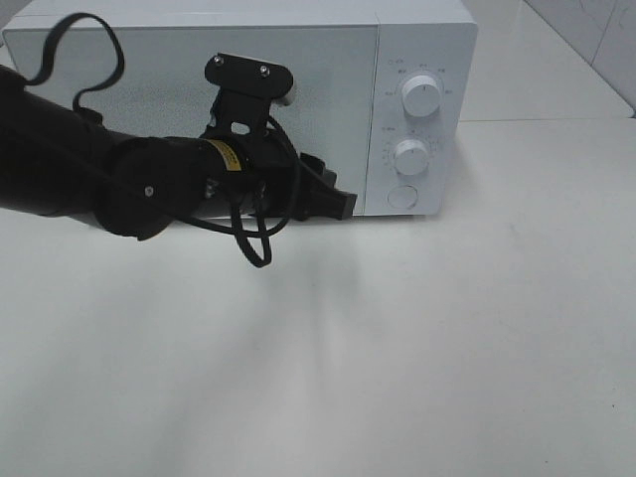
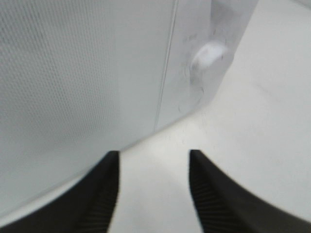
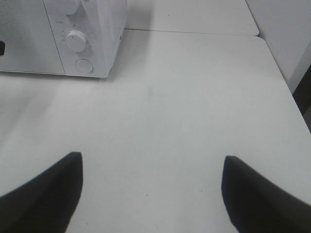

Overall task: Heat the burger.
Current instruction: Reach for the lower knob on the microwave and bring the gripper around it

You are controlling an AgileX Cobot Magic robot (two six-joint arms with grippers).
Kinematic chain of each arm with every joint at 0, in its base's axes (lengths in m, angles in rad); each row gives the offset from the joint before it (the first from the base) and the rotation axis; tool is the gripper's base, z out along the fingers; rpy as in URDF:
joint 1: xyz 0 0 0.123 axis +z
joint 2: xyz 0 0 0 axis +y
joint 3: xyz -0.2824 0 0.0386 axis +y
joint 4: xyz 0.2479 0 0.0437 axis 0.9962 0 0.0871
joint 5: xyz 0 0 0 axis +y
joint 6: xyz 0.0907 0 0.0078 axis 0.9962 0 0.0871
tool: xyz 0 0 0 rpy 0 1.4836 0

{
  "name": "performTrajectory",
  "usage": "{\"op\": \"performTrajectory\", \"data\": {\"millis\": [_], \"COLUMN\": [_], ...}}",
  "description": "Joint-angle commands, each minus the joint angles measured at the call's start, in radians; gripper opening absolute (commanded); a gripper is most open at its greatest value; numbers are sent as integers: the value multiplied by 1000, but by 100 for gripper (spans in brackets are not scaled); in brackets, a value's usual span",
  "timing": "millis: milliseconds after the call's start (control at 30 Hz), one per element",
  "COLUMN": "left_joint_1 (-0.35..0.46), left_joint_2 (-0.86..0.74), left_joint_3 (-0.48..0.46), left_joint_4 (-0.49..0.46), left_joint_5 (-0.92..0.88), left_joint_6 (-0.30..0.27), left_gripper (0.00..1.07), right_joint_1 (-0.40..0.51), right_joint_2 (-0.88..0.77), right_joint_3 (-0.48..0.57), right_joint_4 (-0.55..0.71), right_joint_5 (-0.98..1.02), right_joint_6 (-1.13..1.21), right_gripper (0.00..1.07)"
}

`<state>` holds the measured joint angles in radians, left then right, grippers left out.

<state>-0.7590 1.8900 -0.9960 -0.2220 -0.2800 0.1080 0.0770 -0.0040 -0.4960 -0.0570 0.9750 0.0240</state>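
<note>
The burger is out of view in every frame. A white microwave [image 1: 298, 60] stands at the back of the table with its door [image 1: 149, 99] closed. My left gripper [image 1: 333, 199] is open and empty, close in front of the door's lower right corner, next to the control panel. In the left wrist view its gripper [image 2: 153, 160] has both fingers apart before the door [image 2: 73, 87], with one knob [image 2: 209, 56] blurred beyond. My right gripper [image 3: 151, 162] is open and empty over bare table, well away from the microwave [image 3: 104, 29]; it does not show in the exterior view.
The control panel carries an upper knob [image 1: 421, 97], a lower knob [image 1: 410, 156] and a round button [image 1: 401, 196]. The white table [image 1: 397, 348] stretches in front of the microwave. The left arm's cables [image 1: 253, 234] hang in front of the door. The table's far edge [image 3: 272, 53] shows in the right wrist view.
</note>
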Motion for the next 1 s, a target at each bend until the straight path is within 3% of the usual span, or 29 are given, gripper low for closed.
{"op": "performTrajectory", "data": {"millis": [33,67,467,667,767,833,867,1000], "left_joint_1": [5,5,5,22,58,163,163,285], "left_joint_2": [-75,-86,-311,-390,-418,-463,-463,-498], "left_joint_3": [3,3,3,3,3,3,3,3], "left_joint_4": [-5,-3,119,143,144,143,143,150], "left_joint_5": [311,354,845,952,988,1065,1065,1159], "left_joint_6": [0,0,-5,-28,-54,-72,-72,-69], "left_gripper": [98,103,100,100,100,100,100,100], "right_joint_1": [2,2,2,2,2,2,2,2], "right_joint_2": [-25,-25,-25,-25,-25,-25,-25,-25], "right_joint_3": [2,2,2,2,2,2,2,2], "right_joint_4": [0,0,0,0,0,0,0,0], "right_joint_5": [-15,-15,-15,-15,-15,-15,-15,-15], "right_joint_6": [-9,-9,-9,-9,-9,-9,-9,-9], "right_gripper": [74,74,74,74,74,74,74,74]}}
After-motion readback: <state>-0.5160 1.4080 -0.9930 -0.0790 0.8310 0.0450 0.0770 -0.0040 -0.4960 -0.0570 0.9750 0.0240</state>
